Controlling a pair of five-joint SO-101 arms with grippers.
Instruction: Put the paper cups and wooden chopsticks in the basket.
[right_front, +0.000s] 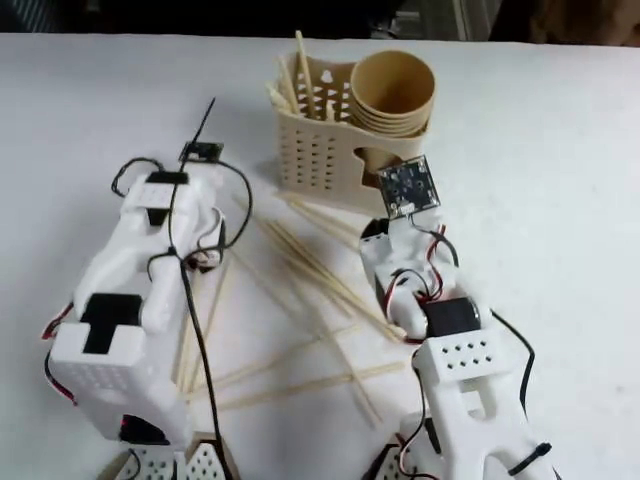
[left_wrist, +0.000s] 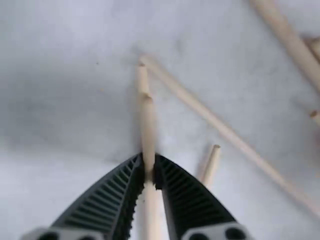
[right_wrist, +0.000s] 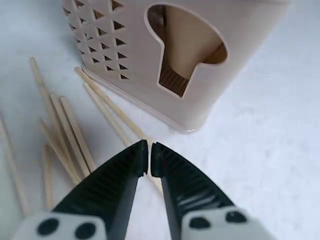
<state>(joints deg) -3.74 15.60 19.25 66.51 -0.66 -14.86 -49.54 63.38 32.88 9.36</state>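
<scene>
The beige basket (right_front: 325, 155) stands at the back of the table, holding stacked paper cups (right_front: 392, 95) and several upright chopsticks (right_front: 300, 75). More wooden chopsticks (right_front: 320, 285) lie scattered on the table between the two arms. My left gripper (left_wrist: 148, 170) is shut on one chopstick (left_wrist: 147, 117), low over the table. My right gripper (right_wrist: 149, 150) is shut right in front of the basket (right_wrist: 210, 75), its tips over a chopstick (right_wrist: 107, 102) lying along the basket's base. A cup (right_wrist: 185, 45) shows through the basket's handle hole.
White tabletop (right_front: 560, 200) with open room on both sides of the basket. Loose chopsticks (left_wrist: 225, 132) lie close around the left gripper, and a bundle (right_wrist: 67, 135) lies beside the right one. Cables hang over both arms.
</scene>
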